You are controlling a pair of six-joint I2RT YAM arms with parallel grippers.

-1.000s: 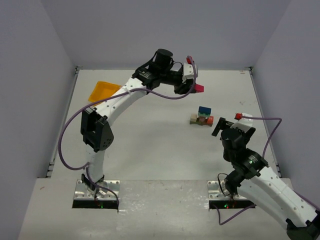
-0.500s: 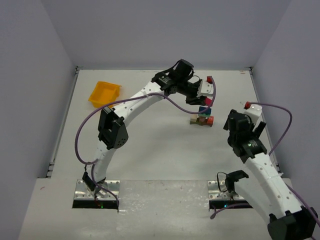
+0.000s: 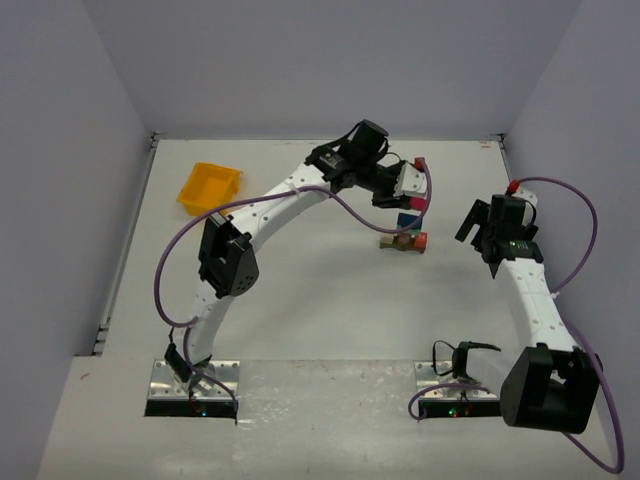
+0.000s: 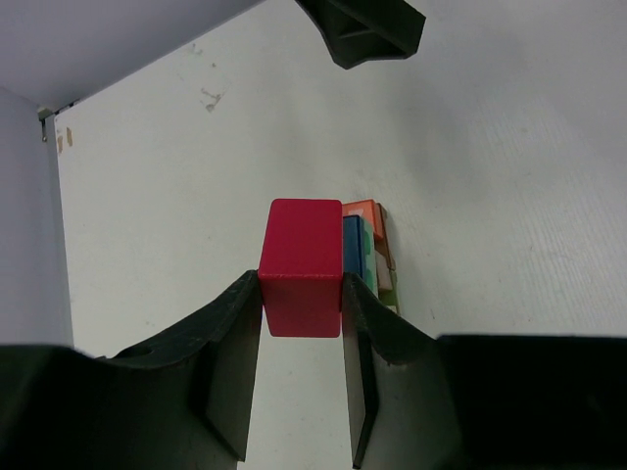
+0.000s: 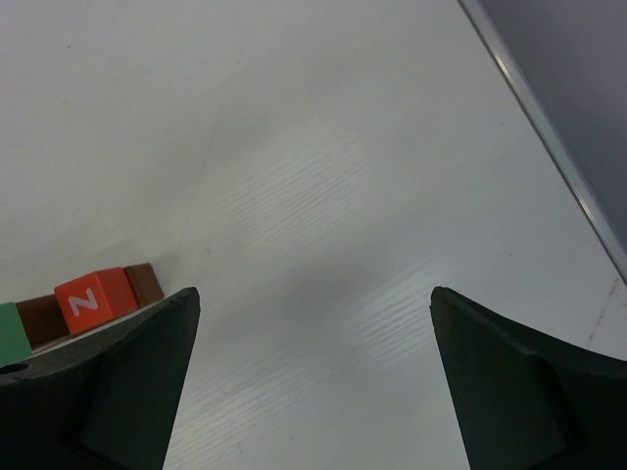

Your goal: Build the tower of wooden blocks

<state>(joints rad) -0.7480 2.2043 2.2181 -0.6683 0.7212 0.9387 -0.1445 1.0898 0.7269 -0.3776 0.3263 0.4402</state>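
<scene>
Left gripper (image 4: 302, 286) is arriving by the tower (image 3: 404, 237) from far left, clamping a red block (image 4: 304, 257) by its flat sides; probably light, stiff, slick; right gripper (image 5: 312, 323) is gaping, empty.

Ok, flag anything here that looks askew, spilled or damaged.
Nothing stands out. The block stack sits compact, the red block is held squarely in the left gripper near it, the yellow tray is upright, and the right gripper is open, off to the side.

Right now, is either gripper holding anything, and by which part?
The left gripper clamps a red block by opposite side faces; the right gripper is open, empty.
</scene>
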